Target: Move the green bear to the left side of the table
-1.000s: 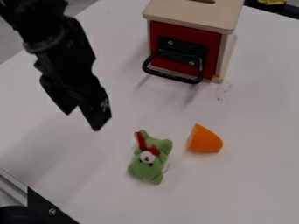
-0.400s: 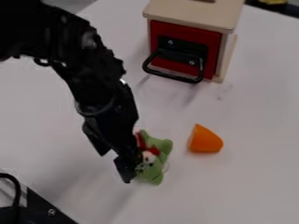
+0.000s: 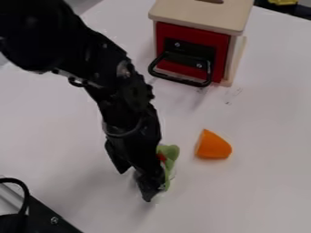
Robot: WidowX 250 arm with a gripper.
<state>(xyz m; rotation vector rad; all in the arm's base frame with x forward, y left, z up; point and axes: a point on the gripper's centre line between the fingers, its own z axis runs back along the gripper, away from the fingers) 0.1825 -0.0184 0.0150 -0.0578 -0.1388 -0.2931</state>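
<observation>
Where the claw [image 3: 135,184] hides most of it, the bear [image 3: 170,154] lies on the table [image 3: 261,191], around the middle from side to side and in the near half. Some green and a bit of red show along the claw's right side. The claw is open, its two fingers apart with bare table seen between their tips; whether it touches the bear, I cannot tell. On the right finger is a pale mark [image 3: 162,187], too small to read. The arm [image 3: 115,68] slants down from the far left, so arm and claw stand on the bear's left side. Right of the bear, near but apart, sits an orange piece [image 3: 213,145]. Farther off stands a wooden box [image 3: 200,10] with a red front and a black handle [image 3: 179,80] on its near side. By the box's near right corner are faint marks [image 3: 234,94], which I cannot make out as writing. At the near left, a black cable [image 3: 25,195] curves by a black bracket [image 3: 45,216]. Something yellow [image 3: 282,2] shows at the far right.
</observation>
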